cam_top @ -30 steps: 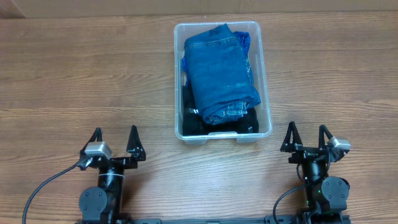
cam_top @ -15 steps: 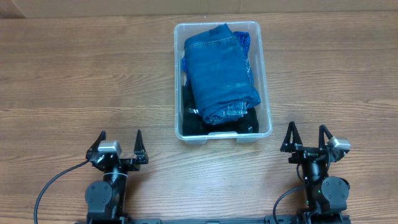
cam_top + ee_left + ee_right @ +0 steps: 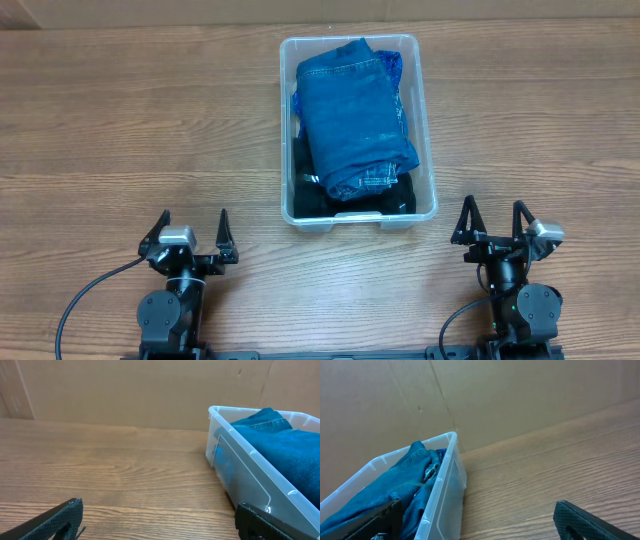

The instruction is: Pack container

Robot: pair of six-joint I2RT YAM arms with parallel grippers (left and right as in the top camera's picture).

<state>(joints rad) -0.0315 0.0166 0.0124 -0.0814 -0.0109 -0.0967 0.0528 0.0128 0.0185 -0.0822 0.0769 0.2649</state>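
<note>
1. the container (image 3: 427, 130) stands on the desk (image 3: 120, 120) in the middle of its far half, with its long side running away from the robot. placed there, either arm could reach it from its own side.
2. folded blue jeans (image 3: 355, 115) lie lengthwise on top inside it and fill most of the opening. a dark garment (image 3: 305, 195) shows underneath at the near end, and a strip of blue patterned cloth (image 3: 396, 66) lies along the right wall. laying the pieces flat on one another is what lets them share one bin (the denim humps up to about rim height in both wrist views).
3. the left claw (image 3: 192, 216) sits low by the near edge, left of the container and well apart from it. its fingers are spread with nothing between them.
4. the right claw (image 3: 492, 204) mirrors it on the other side, near the bin's near right corner but not touching. it is spread wide too, and empty.
5. no other garment shows on the desk in the overhead view, so i judge the packing done or nearly so. both arms sit clear of the bin, which suits a resting pose more than a reach.
</note>
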